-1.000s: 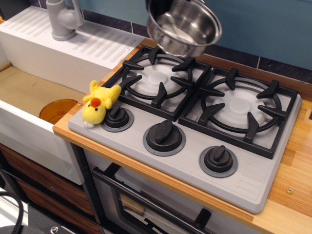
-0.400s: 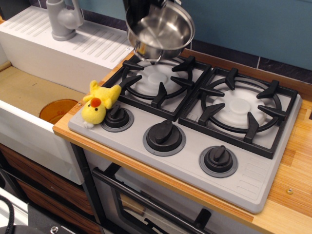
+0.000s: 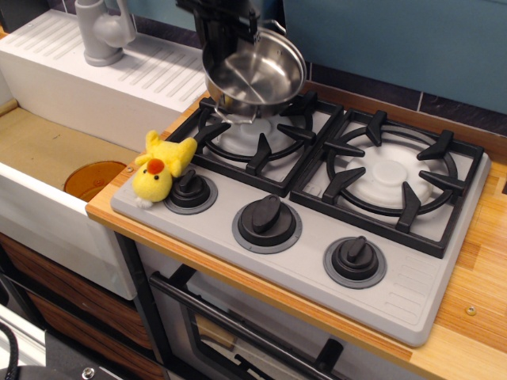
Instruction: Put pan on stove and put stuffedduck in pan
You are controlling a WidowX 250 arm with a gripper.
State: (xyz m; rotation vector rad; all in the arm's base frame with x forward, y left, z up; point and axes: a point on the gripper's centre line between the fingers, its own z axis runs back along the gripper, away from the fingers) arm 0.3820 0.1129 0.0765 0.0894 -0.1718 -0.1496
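The shiny steel pan [image 3: 255,75] hangs tilted just above the back of the left burner [image 3: 257,131] of the grey stove [image 3: 412,293]. Its open side faces the camera. My black gripper [image 3: 228,38] comes in from the top edge and is shut on the pan's far left rim; its fingertips are partly hidden by the pan. The yellow stuffedduck [image 3: 161,168] lies on the stove's front left corner, touching the left knob [image 3: 190,190], well below and to the left of the gripper.
The right burner [image 3: 392,176] is bare. Two more knobs [image 3: 267,222] [image 3: 354,260] line the stove's front. A white sink [image 3: 47,150] with an orange bowl [image 3: 93,179] and a grey faucet [image 3: 103,32] stands left. Wooden counter [image 3: 483,277] lies right.
The gripper has carried the pan left and down, from high above the stove's back middle to just over the left burner. The duck has not moved.
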